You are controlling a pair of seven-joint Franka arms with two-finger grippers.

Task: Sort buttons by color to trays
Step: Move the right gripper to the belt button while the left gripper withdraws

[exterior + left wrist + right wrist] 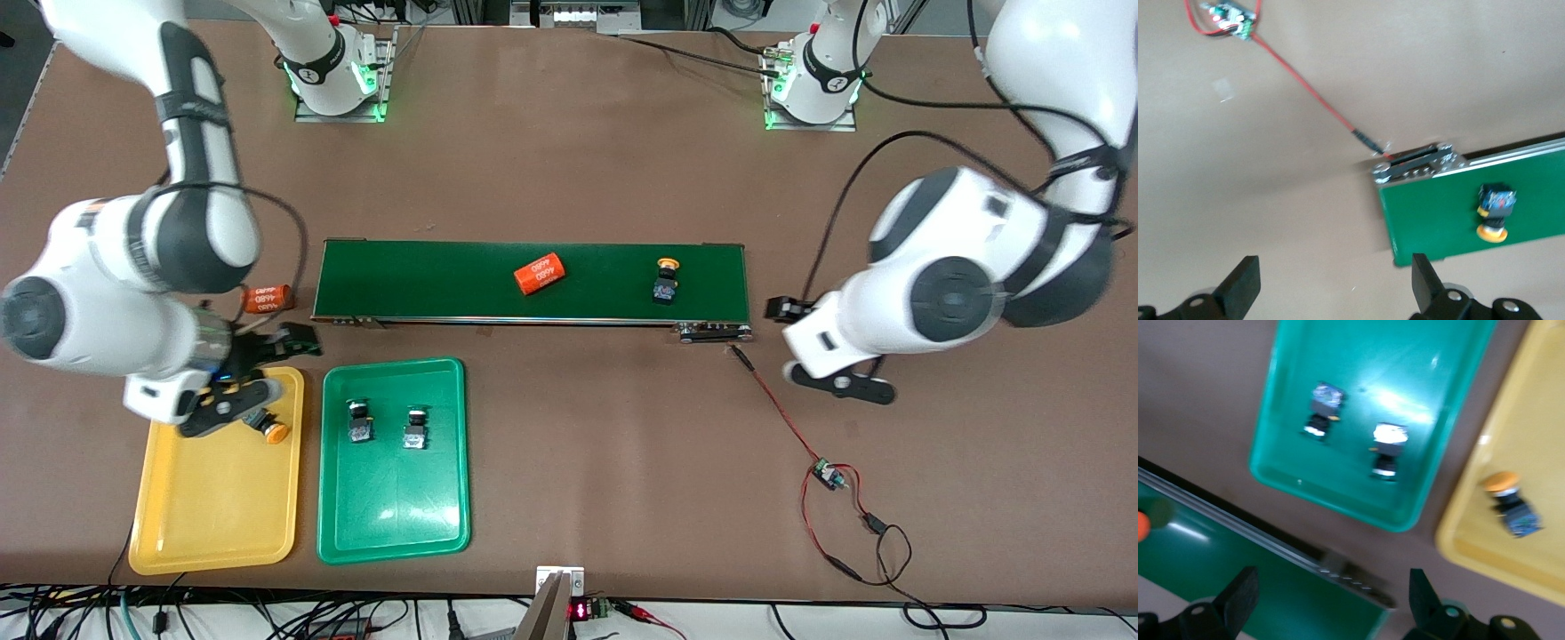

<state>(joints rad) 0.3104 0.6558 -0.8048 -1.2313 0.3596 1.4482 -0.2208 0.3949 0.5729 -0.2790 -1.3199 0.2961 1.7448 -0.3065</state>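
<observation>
One orange-capped button (665,280) lies on the dark-green conveyor belt (444,280) near the left arm's end; it also shows in the left wrist view (1495,213). Another orange-capped button (269,428) lies in the yellow tray (213,524). Two buttons (359,420) (415,427) lie in the green tray (391,516). My right gripper (298,340) is open and empty over the belt's end beside the yellow tray; its wrist view (1331,593) shows both trays. My left gripper (787,311) is open and empty over bare table beside the belt's other end (1331,280).
An orange "4680" cylinder (540,274) lies mid-belt; another (267,298) lies on the table by the right arm's end of the belt. A red wire with a small circuit board (827,476) runs from the belt's end toward the table's front edge.
</observation>
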